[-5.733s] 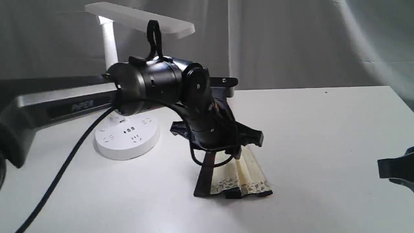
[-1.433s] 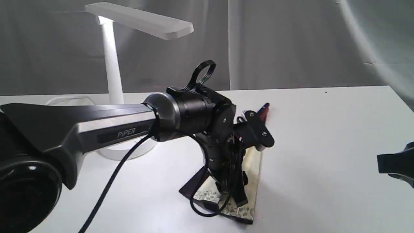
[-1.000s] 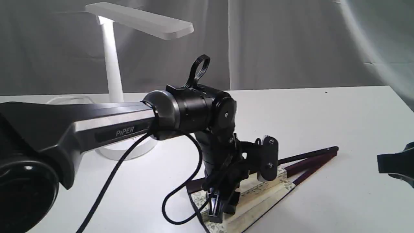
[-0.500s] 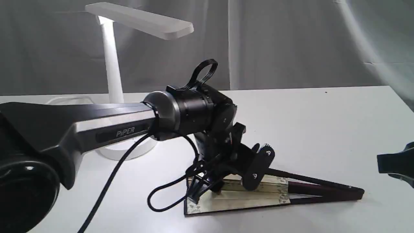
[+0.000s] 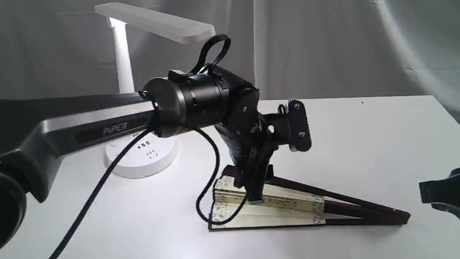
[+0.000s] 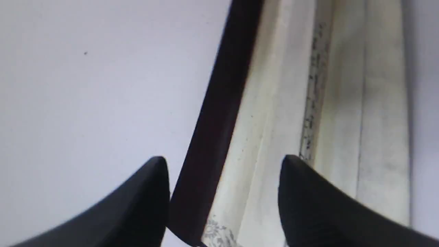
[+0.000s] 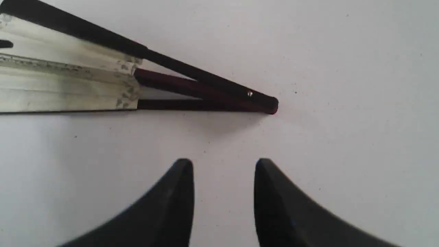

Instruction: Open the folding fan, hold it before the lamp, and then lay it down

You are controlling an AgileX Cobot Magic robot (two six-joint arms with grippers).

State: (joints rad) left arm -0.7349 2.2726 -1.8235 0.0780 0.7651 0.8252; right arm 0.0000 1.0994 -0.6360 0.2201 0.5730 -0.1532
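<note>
The folding fan (image 5: 284, 212) lies flat on the white table, spread only into a narrow wedge, its cream leaf to the left and its maroon ribs meeting at the pivot (image 5: 402, 217) on the right. My left gripper (image 5: 256, 196) hangs just over the leaf. Seen from the left wrist, that gripper (image 6: 223, 161) is open, its fingers straddling a dark outer rib of the fan (image 6: 274, 103) without closing on it. My right gripper (image 7: 223, 161) is open and empty over bare table, short of the fan's (image 7: 68, 89) pivot (image 7: 267, 103). The white lamp (image 5: 122, 61) stands at the back left.
The lamp's round base with sockets (image 5: 143, 154) sits behind the left arm's black cable (image 5: 107, 169). My right gripper (image 5: 436, 192) shows only at the right edge of the exterior view. A grey curtain (image 5: 323, 46) closes the back.
The fan's rib end swung toward the front right and the fan settled flat on the table. My left gripper lifted and turned above the leaf. The right gripper stayed put.
</note>
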